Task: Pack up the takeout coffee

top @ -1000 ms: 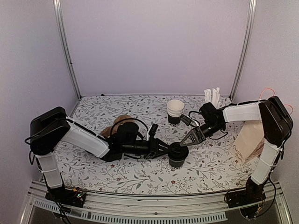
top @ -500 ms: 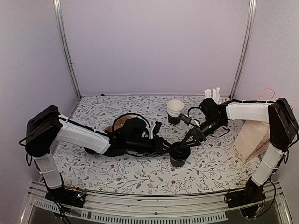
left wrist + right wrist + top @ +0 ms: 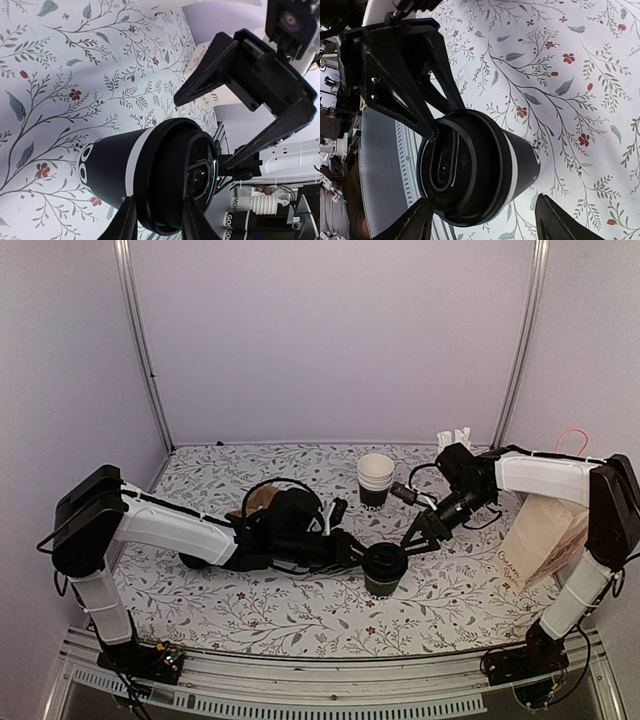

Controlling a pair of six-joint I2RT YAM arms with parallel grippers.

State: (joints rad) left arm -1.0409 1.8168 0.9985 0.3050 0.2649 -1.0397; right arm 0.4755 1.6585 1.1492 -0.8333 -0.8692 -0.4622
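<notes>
The takeout coffee stands upright at the table's front middle; it has a black lid, a white band and a black lower part. It fills the left wrist view and the right wrist view. My left gripper reaches in from the left. Its fingers straddle the lid's rim, one above and one below, shut on it. My right gripper is open just right of the cup and a little above it. Its fingers are spread wide and touch nothing.
A stack of nested lidless cups stands behind the coffee. A white cup with pale sticks is at the back right. A paper bag stands at the right edge. A brown object lies behind my left arm.
My right gripper has drawn back up and to the right, off the lid. My left arm has barely moved and stays at the cup. The cup has stayed put.
</notes>
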